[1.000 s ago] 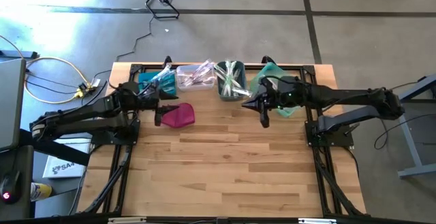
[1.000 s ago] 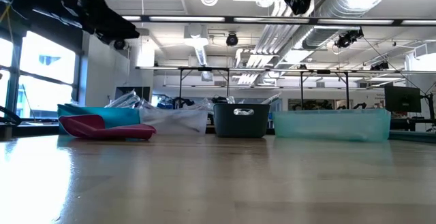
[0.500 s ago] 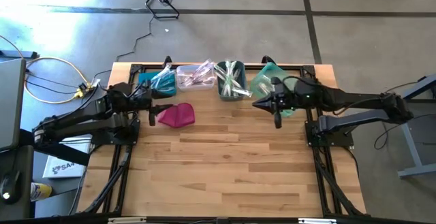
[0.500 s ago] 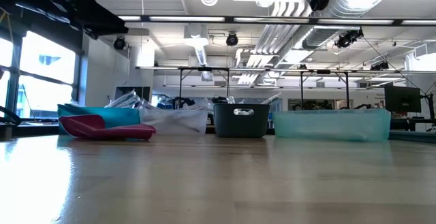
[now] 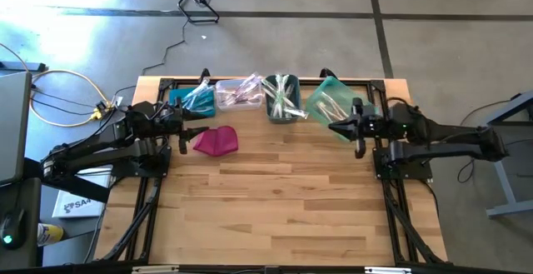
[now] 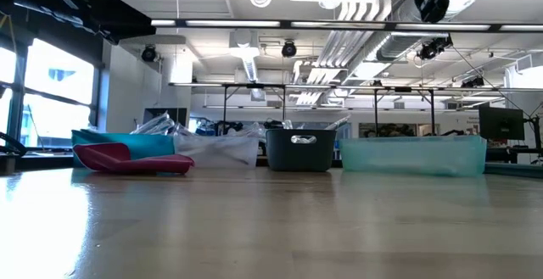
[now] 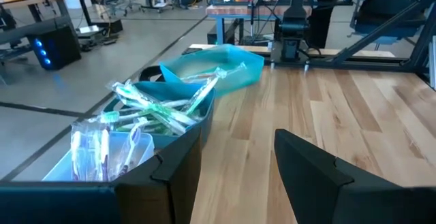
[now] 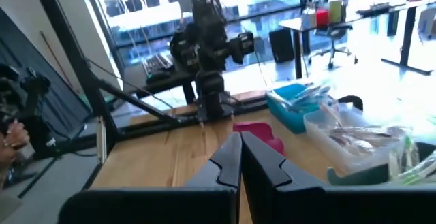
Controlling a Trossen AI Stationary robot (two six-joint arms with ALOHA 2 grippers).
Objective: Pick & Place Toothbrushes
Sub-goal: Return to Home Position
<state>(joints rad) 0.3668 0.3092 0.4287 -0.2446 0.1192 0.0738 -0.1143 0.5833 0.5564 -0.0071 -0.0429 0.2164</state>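
Both drew outward — left arm (image 5: 100, 145) jaws apart, right arm (image 5: 450, 132) jaws together; low view crops them.

table (image 5: 275, 207) — glossy wood | teal bin (image 5: 314, 114): translucent plastic | toothbrushes (image 7: 163, 109) — clear wrap

Your surroundings, itemised:
- Grey concrete floor (image 5: 333, 24), crossed by dark seams.
- Yellow cable (image 5: 62, 76), looped on that floor.
- Bright window (image 6: 38, 101), at the low view's left.
- Open ceiling with silver ducts (image 6: 373, 16) and strip lights (image 6: 229, 23).
- Dark monitor (image 6: 501, 124), at the low view's far right.
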